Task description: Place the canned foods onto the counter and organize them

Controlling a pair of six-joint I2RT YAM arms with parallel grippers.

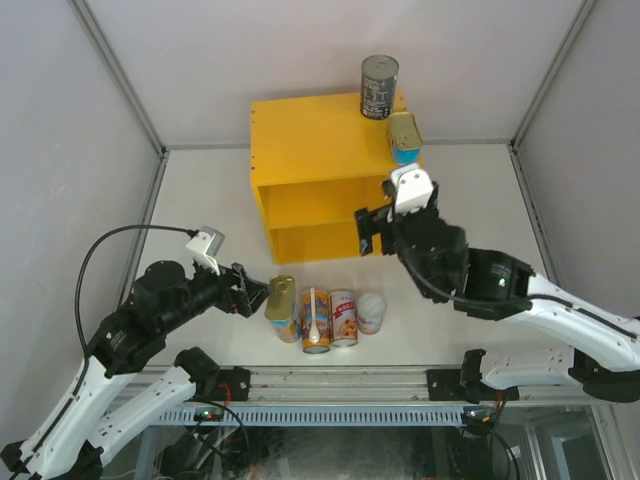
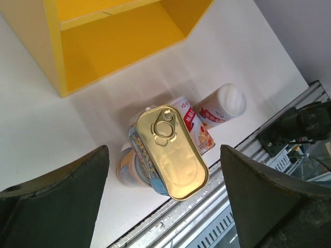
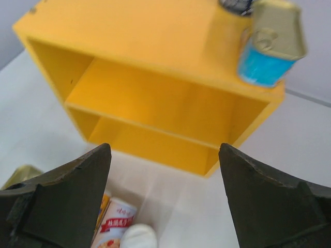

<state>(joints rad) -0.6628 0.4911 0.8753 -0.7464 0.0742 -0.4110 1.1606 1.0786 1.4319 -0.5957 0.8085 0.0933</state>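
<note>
The yellow counter (image 1: 300,150) stands at the back, also in the right wrist view (image 3: 129,31). On its top right stand a dark grey can (image 1: 379,87) and a gold-lidded teal tin (image 1: 404,136). On the table in front stand a second teal tin (image 1: 282,308), an orange-blue can with a white spoon (image 1: 315,320) and two white-red cans (image 1: 343,317) (image 1: 371,311). My left gripper (image 1: 250,295) is open and empty, just left of the second tin (image 2: 170,152). An orange-blue can (image 2: 125,168) shows partly behind that tin. My right gripper (image 1: 385,235) is open and empty before the counter's right side.
The table's near edge has a metal rail (image 1: 330,385) close in front of the row of cans. Grey walls close in the left, back and right. The counter's two compartments (image 3: 155,119) hold nothing.
</note>
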